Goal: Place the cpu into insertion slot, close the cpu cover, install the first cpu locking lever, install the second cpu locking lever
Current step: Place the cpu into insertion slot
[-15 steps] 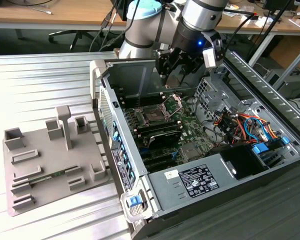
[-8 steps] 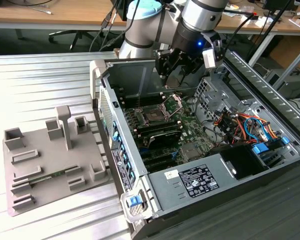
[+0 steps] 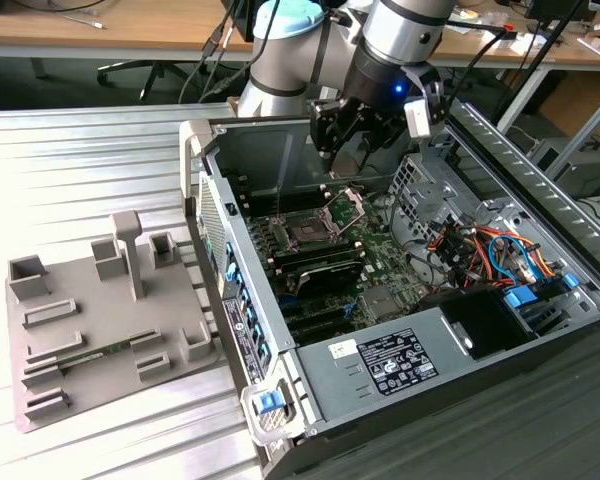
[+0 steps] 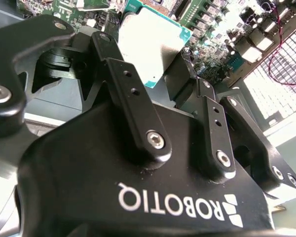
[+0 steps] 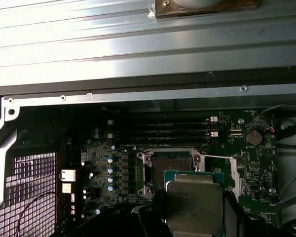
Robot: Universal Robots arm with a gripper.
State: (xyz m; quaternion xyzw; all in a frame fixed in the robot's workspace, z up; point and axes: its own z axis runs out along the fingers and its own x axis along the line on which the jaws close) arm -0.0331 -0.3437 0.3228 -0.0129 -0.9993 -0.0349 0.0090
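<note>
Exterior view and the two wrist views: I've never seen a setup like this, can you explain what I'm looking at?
The exterior view comes from a camera off the arm: a robot arm reaches into an open computer case on a slatted metal table. A grey holder tray lies at the exterior view's left. Both wrist views come from cameras riding on the arm. Its jaws are shut on the cpu, a small silvery chip, above the board. The slot, a dark square socket, looks empty.
</note>
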